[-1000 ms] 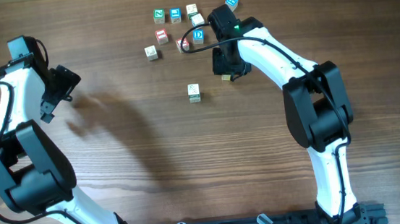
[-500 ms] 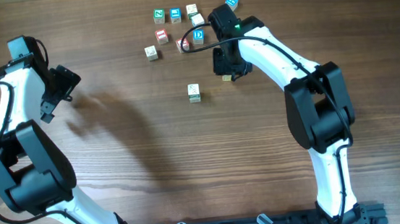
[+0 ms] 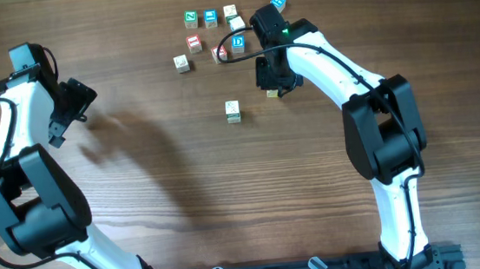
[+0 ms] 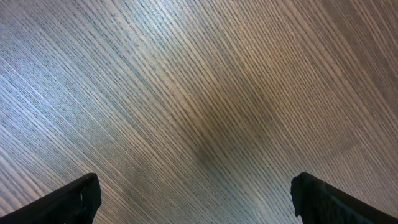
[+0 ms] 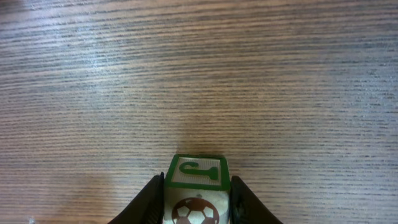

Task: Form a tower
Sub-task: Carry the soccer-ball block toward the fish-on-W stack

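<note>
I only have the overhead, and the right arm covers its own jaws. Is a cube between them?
Observer: Yes. In the right wrist view a green-edged cube sits in the right gripper, jaws against both its sides, no gap showing.
Operator: Any markings?
Observer: A green letter on top, a football picture on the near face.
Operator: And the left side?
Observer: The left gripper is open over bare table, nothing between its jaws.
</note>
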You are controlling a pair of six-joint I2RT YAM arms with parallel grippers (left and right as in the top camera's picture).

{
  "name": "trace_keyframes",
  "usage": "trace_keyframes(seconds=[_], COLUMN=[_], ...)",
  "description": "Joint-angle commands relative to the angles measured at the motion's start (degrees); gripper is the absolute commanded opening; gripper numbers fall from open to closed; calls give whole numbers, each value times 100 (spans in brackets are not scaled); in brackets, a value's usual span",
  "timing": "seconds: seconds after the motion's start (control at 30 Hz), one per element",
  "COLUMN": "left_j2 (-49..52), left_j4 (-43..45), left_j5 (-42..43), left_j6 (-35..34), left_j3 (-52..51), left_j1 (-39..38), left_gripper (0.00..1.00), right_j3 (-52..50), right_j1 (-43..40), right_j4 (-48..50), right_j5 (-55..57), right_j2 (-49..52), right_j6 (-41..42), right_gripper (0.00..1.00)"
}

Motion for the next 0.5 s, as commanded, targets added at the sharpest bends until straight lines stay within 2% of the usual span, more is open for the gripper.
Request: trace_keyframes(seconds=[0.0,0.23,0.33,0.47], left_j2=[-116,-116,-116,-116], left_j4=[0,0,0,0], left_j5=[-55,-55,-55,-55], left_j6=[-20,-20,-20,-20], left_j3=[59,59,59,59], left_j1=[20,20,20,20], left_gripper=[100,100,100,100], right_j3=[131,94,94,94], right_j1=[7,7,7,7], right_j4=[-94,-87,-90,-90], right_j5=[122,122,120,120], right_j2=[-201,-199,-199,-199], right_j6=[4,2,4,4], right_gripper=[30,38,30,30])
